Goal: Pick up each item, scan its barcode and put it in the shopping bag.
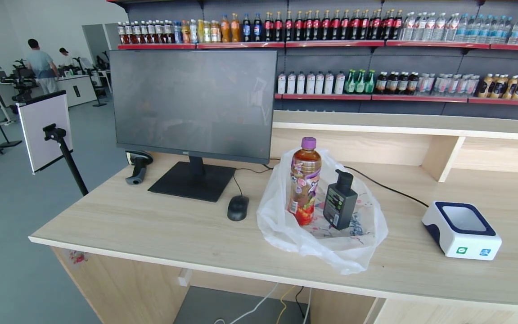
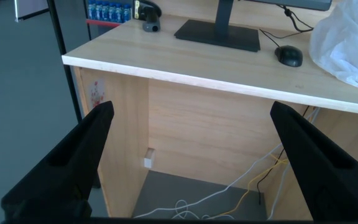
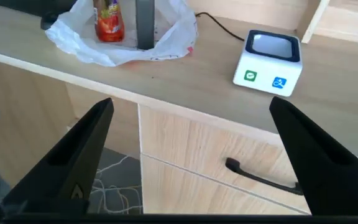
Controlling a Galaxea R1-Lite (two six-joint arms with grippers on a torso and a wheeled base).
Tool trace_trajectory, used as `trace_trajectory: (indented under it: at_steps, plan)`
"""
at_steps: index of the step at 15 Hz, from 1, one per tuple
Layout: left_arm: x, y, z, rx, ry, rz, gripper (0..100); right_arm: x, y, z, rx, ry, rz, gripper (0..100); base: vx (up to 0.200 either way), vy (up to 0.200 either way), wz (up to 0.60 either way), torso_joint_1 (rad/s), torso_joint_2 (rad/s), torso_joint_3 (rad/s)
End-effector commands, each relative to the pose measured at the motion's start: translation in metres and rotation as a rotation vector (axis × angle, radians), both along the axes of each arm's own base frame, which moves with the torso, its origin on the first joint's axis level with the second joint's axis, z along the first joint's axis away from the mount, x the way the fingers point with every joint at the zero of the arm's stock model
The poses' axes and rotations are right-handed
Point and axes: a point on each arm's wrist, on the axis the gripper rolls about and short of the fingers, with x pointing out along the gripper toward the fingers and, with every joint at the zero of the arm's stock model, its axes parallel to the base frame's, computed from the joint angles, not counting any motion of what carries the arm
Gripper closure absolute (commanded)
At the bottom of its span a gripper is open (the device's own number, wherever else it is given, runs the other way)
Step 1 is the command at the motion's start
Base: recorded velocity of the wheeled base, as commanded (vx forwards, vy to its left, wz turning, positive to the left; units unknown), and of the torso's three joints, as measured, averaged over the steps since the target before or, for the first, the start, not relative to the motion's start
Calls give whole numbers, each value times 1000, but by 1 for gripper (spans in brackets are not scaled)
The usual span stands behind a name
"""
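A tea bottle [image 1: 304, 180] with a purple cap stands upright inside the clear plastic shopping bag [image 1: 331, 243] on the wooden counter. A dark pump bottle [image 1: 340, 200] stands beside it in the same bag. Both show in the right wrist view too: the tea bottle [image 3: 108, 18], the pump bottle [image 3: 145, 23] and the bag [image 3: 166, 46]. The white barcode scanner [image 1: 461, 229] [image 3: 269, 62] sits to the right of the bag. My left gripper [image 2: 191, 155] is open, low in front of the counter's left end. My right gripper [image 3: 191, 155] is open, below the counter's front edge.
A monitor [image 1: 193, 103] on its stand, a black mouse [image 1: 238, 207] [image 2: 289, 56] and a handheld scanner [image 1: 138, 167] occupy the counter's left part. A cable [image 1: 385, 184] runs behind the bag. A drawer handle [image 3: 260, 177] is under the counter. Drink shelves line the back.
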Motion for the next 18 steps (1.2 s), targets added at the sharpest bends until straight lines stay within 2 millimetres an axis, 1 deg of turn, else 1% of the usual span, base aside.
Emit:
trace_trajectory:
  at_steps: [1, 3, 7, 8, 9, 10, 11, 12, 14, 18]
  plan:
    - [0, 0, 0, -1, 1, 1, 0, 2, -2, -8, -16, 27, -94, 0, 0, 0, 0, 0, 0, 0]
    - [0, 0, 0, -1, 1, 1, 0, 2, -3, -8, -20, 25, -125, 0, 0, 0, 0, 0, 0, 0]
    - [0, 0, 0, -1, 1, 1, 0, 2, -2, -8, -6, 27, -94, 0, 0, 0, 0, 0, 0, 0]
    - [0, 0, 0, -1, 1, 1, 0, 2, -3, -8, 26, 29, -120, 0, 0, 0, 0, 0, 0, 0]
    - [0, 0, 0, -1, 1, 1, 0, 2, -4, -13, 44, 73, -164, 0, 0, 0, 0, 0, 0, 0]
    - [0, 0, 0, -1, 1, 1, 0, 2, -4, -13, 53, 73, -166, 0, 0, 0, 0, 0, 0, 0]
    - [0, 0, 0, -1, 1, 1, 0, 1, -4, -13, 48, 65, -155, 0, 0, 0, 0, 0, 0, 0]
    - [0, 0, 0, -1, 1, 1, 0, -3, -4, -14, 59, 12, -106, 0, 0, 0, 0, 0, 0, 0]
    - [0, 0, 0, -1, 1, 1, 0, -5, -5, -14, 86, -3, -100, 0, 0, 0, 0, 0, 0, 0]
    - [0, 0, 0, -2, 1, 1, 0, -5, -5, -14, 110, -2, -108, 0, -200, 0, 0, 2, 1, 4]
